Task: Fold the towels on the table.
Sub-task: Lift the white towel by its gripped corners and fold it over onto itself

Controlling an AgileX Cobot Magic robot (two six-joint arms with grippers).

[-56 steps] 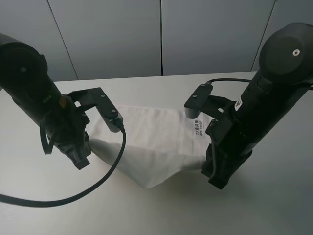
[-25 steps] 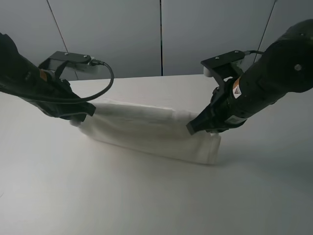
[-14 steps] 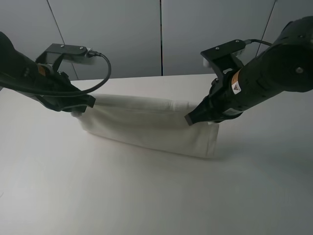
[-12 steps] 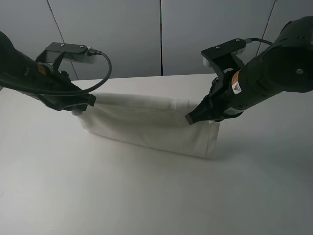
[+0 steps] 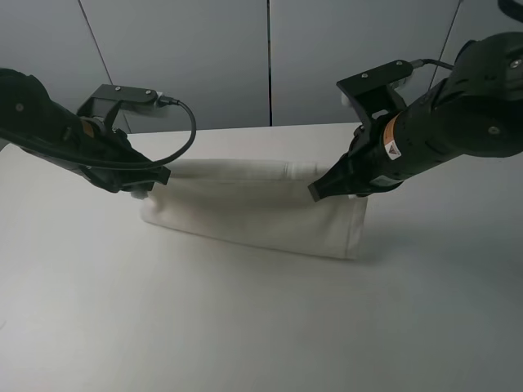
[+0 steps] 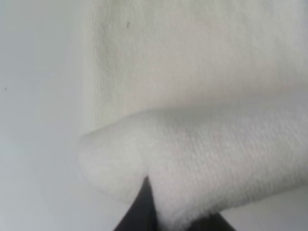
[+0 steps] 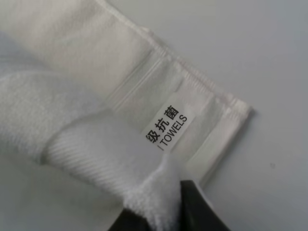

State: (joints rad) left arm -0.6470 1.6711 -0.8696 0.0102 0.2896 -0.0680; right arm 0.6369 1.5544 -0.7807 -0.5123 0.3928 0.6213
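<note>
The white terry towel (image 5: 253,211) hangs in a fold between my two grippers, with its lower part on the white table (image 5: 245,327). My left gripper (image 5: 149,186) is shut on the towel's left corner; the left wrist view shows the pinched fold (image 6: 202,159) above a dark fingertip (image 6: 143,214). My right gripper (image 5: 320,189) is shut on the right corner. The right wrist view shows the border band and the small label (image 7: 166,127) lying below the lifted fold, with a dark fingertip (image 7: 193,207) at the pinch.
Grey wall panels (image 5: 270,57) stand behind the table's far edge. A black cable (image 5: 184,122) loops from the left arm above the towel. Bare table top lies in front of the towel and to both sides.
Both grippers lifted the towel's near edge off the table and carried it toward the far edge, folding it over. In the last half second the left gripper moved slightly right and lower.
</note>
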